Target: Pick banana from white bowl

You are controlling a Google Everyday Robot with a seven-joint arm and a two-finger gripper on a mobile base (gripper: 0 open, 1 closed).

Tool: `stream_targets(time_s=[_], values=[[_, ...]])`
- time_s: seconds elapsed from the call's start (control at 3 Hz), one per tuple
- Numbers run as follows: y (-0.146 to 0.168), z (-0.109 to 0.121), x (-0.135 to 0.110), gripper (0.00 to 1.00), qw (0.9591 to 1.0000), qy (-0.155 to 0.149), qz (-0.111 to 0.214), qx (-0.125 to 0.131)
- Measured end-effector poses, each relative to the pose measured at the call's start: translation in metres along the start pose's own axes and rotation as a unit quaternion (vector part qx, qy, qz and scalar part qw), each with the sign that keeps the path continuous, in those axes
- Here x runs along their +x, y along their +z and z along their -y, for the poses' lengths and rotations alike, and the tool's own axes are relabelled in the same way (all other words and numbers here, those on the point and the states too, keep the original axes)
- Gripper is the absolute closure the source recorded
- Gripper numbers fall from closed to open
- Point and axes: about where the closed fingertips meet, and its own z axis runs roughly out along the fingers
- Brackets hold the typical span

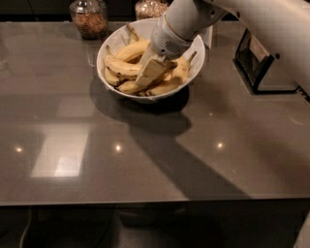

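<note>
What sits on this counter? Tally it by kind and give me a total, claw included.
White bowl: 1
Banana heap: 1, in the bowl; single bananas overlap too much to count
Glass jars: 2, behind the bowl
Black stand: 1, at the right
Claw: 1, down among the bananas in the bowl
Total: 6

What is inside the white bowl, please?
Several yellow bananas lie piled in the white bowl. The gripper reaches down among them. It covers the bananas beneath it, and the pile hides the bowl's bottom.
</note>
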Motion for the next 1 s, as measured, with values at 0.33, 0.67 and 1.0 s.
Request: stream_targets(time_s=[0.33,0.67,1.0], values=[[-0.015,-0.005,0.002,0.89,1.0000,0.003,0.000,-0.001],[-0.038,-0.012,0.003,1.00,0.9999,0.003,0.010,0.003],[-0.065,-0.025,0.012,1.00,0.9992,-0.005,0.040,0.008]])
